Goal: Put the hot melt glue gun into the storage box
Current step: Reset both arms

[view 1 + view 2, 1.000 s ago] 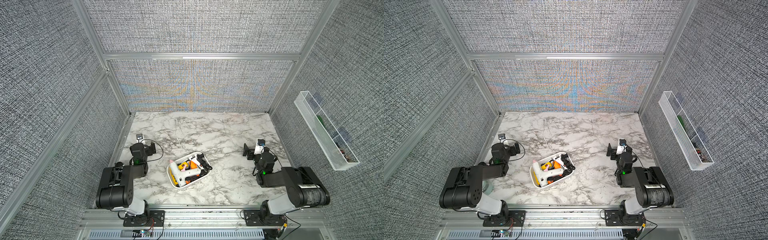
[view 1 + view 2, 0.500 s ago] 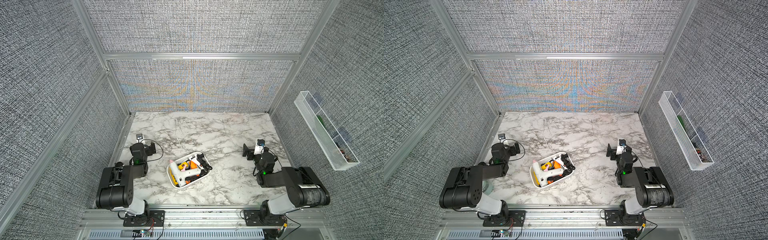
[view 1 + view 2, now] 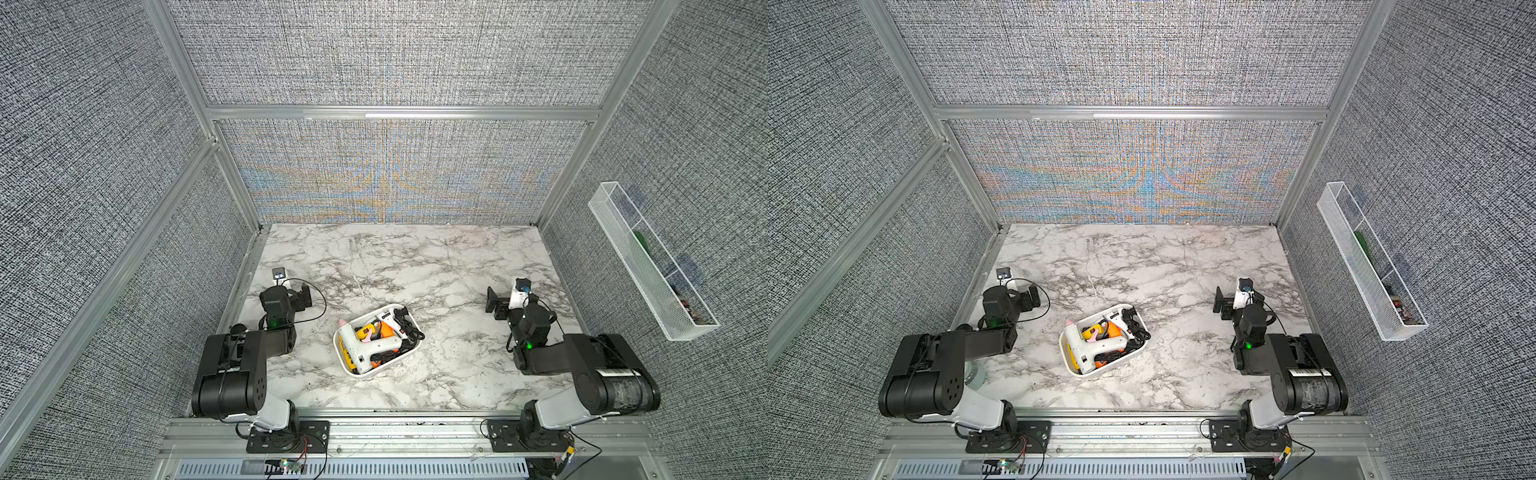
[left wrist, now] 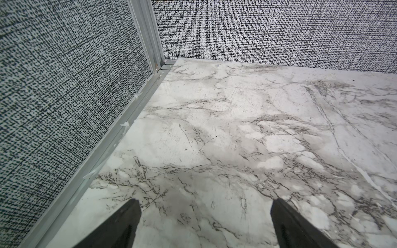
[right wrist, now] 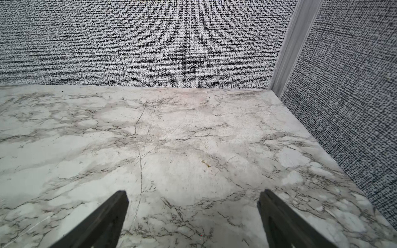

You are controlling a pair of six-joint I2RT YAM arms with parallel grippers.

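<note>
The storage box (image 3: 417,330) (image 3: 1064,353) is a white shallow tub near the table's middle front, in both top views. Several glue guns and black cords fill it. A large white hot melt glue gun (image 3: 365,343) (image 3: 1090,347) lies on top inside it. My left gripper (image 3: 298,294) (image 3: 1030,297) rests low at the table's left side, well apart from the box, and is open and empty. In the left wrist view the left gripper (image 4: 205,206) shows only bare marble between its fingers. My right gripper (image 3: 496,303) (image 3: 1223,305) (image 5: 192,197) is at the right side, also open and empty.
A long white wire-mesh tray (image 3: 648,266) (image 3: 1366,257) hangs on the right wall with a few small items in it. Grey fabric walls with aluminium posts close in the marble table (image 3: 415,257) on three sides.
</note>
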